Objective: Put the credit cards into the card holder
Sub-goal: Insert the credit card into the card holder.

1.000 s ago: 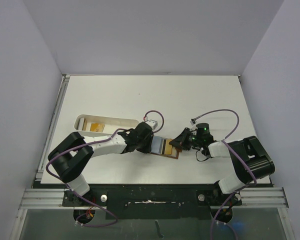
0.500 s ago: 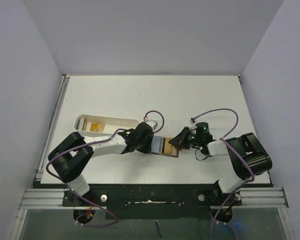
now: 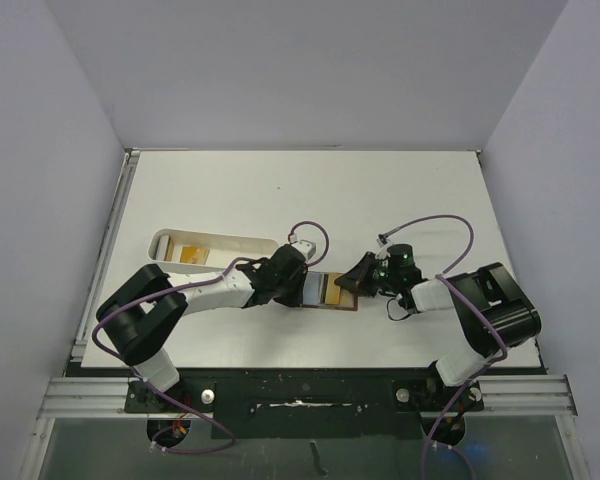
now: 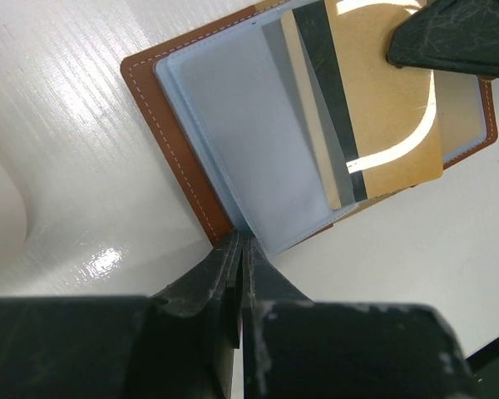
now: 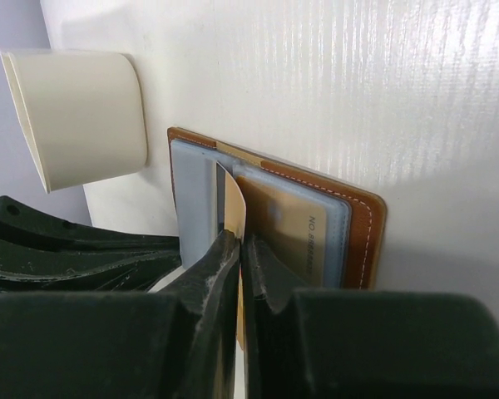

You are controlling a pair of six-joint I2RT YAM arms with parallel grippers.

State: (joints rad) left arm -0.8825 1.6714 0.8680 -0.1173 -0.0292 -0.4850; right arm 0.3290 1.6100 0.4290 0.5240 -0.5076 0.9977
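Observation:
The reddish-brown card holder (image 3: 342, 303) lies open between my grippers, showing pale blue-grey sleeves (image 4: 249, 133). My left gripper (image 4: 243, 239) is shut on the near edge of a sleeve page by the holder's brown corner (image 4: 170, 125); it also shows in the top view (image 3: 300, 291). My right gripper (image 5: 243, 241) is shut on a yellow-orange card (image 4: 382, 108) with a black stripe, held on edge over the holder's right half (image 5: 362, 224); the gripper also shows from above (image 3: 350, 283). A second yellow-orange card (image 5: 291, 229) sits in a sleeve. I cannot make out a bluish-grey card.
A long white oblong tray (image 3: 225, 243) lies left of the holder with a yellow-orange item (image 3: 193, 253) in it; its rounded end shows in the right wrist view (image 5: 83, 108). Purple cables loop above both wrists. The left fingers (image 5: 66, 249) lie just beside the right ones.
My right gripper has moved slightly left and away with the yellow-orange card, closer over the holder. The left gripper and the holder have stayed in place.

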